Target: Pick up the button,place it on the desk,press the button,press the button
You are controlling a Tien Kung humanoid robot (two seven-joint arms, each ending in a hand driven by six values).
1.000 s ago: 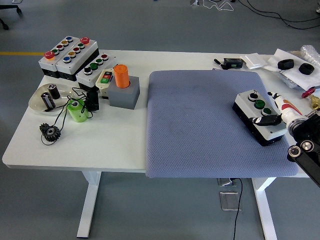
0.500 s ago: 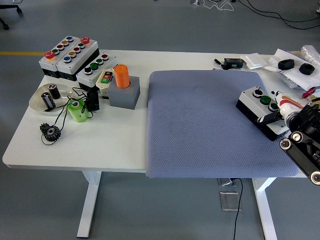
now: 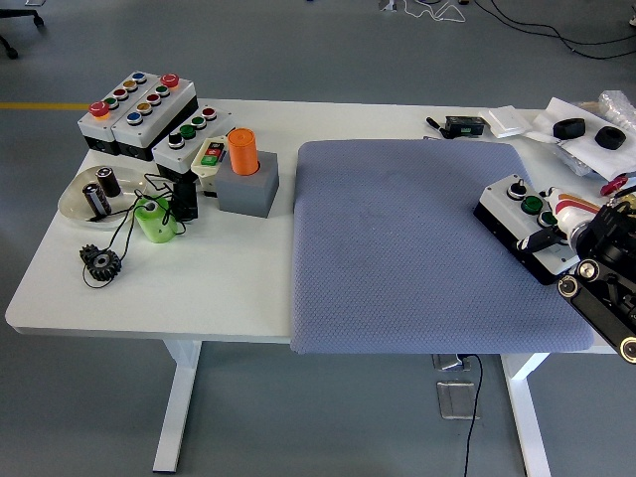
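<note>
A small button box with a white top, black base, a black knob and two green buttons is at the right edge of the grey mat. My right hand comes in from the lower right and is shut on the box's right end, a black thumb on the near side and white fingers over the top. The box looks slightly tilted; whether it touches the mat is hard to tell. My left arm is out of the picture.
Several other button boxes stand at the white table's far left, with an orange cylinder in a grey block, a green cylinder, a bowl of batteries and a gear. Small black items lie far right.
My right hand has drawn back to the right with the button box in it; the box has shifted right and a little farther back on the mat.
</note>
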